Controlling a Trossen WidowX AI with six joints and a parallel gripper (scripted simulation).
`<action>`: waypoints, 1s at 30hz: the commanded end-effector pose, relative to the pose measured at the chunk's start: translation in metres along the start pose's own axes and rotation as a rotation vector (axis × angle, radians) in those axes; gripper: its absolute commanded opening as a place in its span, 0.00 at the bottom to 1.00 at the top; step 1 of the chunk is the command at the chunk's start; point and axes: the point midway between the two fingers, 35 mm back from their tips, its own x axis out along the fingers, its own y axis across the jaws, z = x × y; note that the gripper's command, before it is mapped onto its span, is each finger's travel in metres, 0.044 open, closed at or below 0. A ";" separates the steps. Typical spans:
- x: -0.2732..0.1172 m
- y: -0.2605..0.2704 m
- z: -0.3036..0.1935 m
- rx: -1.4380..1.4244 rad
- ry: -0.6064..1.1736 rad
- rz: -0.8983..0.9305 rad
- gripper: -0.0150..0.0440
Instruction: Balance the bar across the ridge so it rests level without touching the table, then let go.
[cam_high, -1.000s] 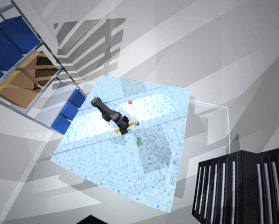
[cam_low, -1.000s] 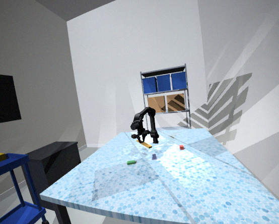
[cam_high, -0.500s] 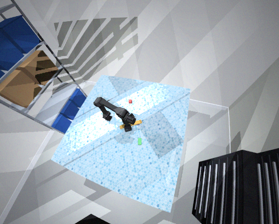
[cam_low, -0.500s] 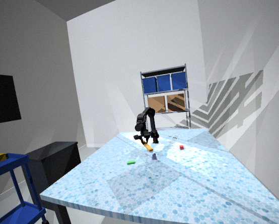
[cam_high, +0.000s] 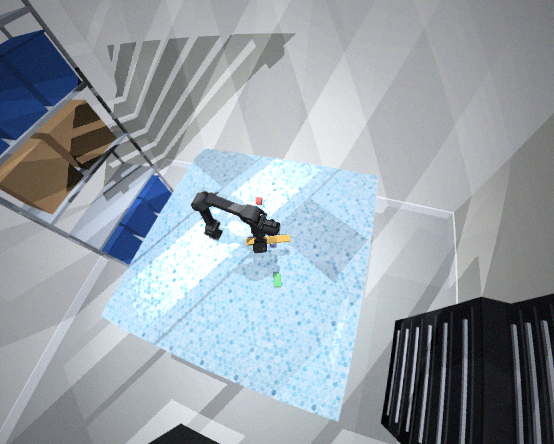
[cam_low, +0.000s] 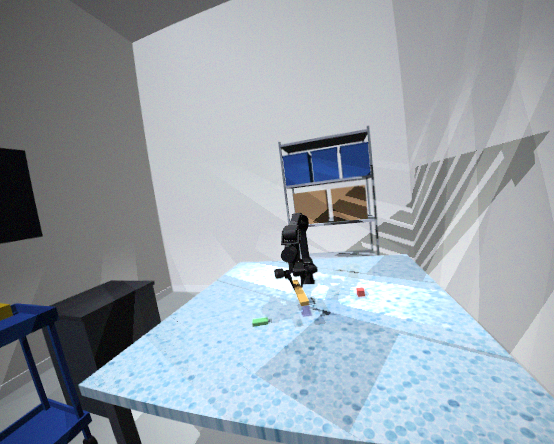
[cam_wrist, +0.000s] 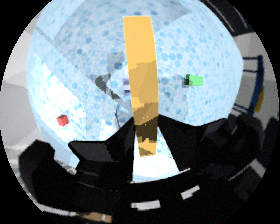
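An orange-yellow bar (cam_high: 282, 239) (cam_low: 301, 296) (cam_wrist: 142, 82) is held by my gripper (cam_high: 258, 241) (cam_low: 295, 282) (cam_wrist: 145, 118), which is shut on it nearer one end. The longer part sticks out ahead of the fingers. The bar is raised off the table. The small purple ridge (cam_high: 273, 245) (cam_low: 306, 311) (cam_wrist: 126, 86) stands on the table beneath the protruding part in the wrist view, mostly hidden by the bar. Whether the bar touches the ridge cannot be told.
A green block (cam_high: 277, 280) (cam_low: 260, 322) (cam_wrist: 195, 80) lies on the table to one side of the ridge. A small red cube (cam_high: 258, 201) (cam_low: 360, 292) (cam_wrist: 62, 120) lies on the other side, farther off. Both are apart from the bar.
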 end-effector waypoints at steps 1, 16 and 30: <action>0.000 0.011 0.010 0.050 -0.002 -0.002 0.25; 0.014 0.021 0.017 0.080 -0.003 -0.001 0.25; 0.036 0.021 0.016 0.080 -0.003 -0.001 0.25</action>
